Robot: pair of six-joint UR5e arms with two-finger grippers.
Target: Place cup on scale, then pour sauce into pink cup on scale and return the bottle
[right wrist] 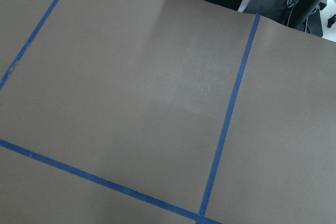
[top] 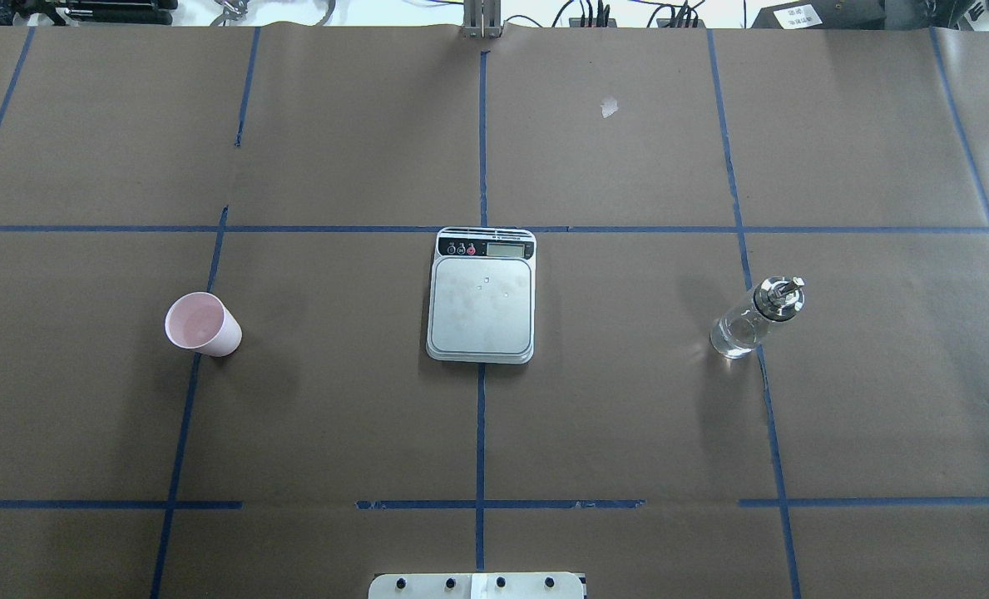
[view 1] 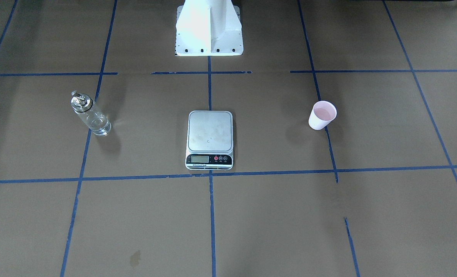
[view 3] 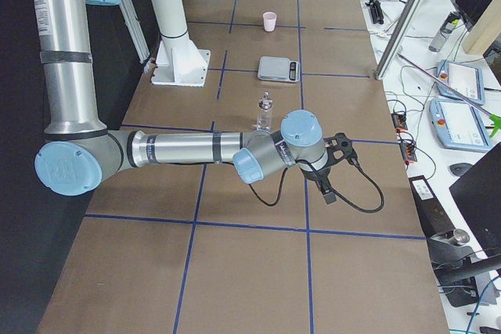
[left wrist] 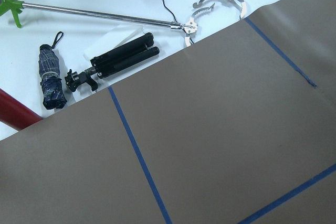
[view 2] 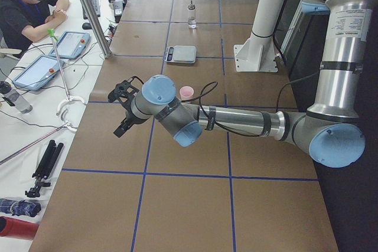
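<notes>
Cup (top: 203, 324): pink, upright on the brown paper table (top: 336, 399), on the robot's left side, well apart from the scale.
Scale (top: 482, 299): silver, flat, at the table's middle on the blue tape line, its display strip on the far side from the robot.
Bottle (top: 752, 320): clear glass with a metal spout, upright on the right side, well apart from the scale. Its fill level cannot be told.
Left gripper (view 2: 121, 128): shown only in the left side view, hanging over the table's near left end, short of the cup. Whether its jaws are wide or narrow cannot be told.
Right gripper (view 3: 327, 185): shown only in the right side view, over the right end, nearer that camera than the bottle. Jaw state cannot be told.
Overhead and front views: all three items, no arms.
Left wrist view: paper, tape, a black tripod (left wrist: 118, 61) and a folded umbrella (left wrist: 51, 80) off the table's edge.
Right wrist view: paper and tape, with black equipment, a white label and a metal object off the table's edge.
Left side view: a person (view 2: 26, 7) seated at a side desk.
</notes>
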